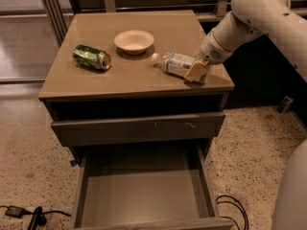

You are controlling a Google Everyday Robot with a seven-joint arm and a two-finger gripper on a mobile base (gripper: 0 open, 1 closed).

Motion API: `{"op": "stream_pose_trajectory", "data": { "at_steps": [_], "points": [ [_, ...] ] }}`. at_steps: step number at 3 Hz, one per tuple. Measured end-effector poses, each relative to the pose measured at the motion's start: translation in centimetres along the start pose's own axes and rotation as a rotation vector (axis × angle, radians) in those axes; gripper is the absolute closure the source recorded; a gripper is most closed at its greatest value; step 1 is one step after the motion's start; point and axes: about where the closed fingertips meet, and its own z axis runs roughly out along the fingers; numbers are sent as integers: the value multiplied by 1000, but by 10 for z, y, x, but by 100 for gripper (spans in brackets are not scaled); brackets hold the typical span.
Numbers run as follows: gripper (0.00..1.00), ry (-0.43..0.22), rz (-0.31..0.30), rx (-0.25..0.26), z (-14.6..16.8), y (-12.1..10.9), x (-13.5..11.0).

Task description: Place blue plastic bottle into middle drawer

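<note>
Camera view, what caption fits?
Gripper at the blue plastic bottle lying on the cabinet top, middle drawer open below.
</note>
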Motion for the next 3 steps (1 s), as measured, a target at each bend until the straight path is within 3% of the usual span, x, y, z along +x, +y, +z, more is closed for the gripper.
{"op": "stream_pose_trajectory", "data": {
  "at_steps": [1,2,3],
  "points": [
    [100,-17,9,27,-11,0,3],
    [100,-67,2,75,-42,9,8],
    [100,-151,-26,115,-85,35,20]
  ]
}}
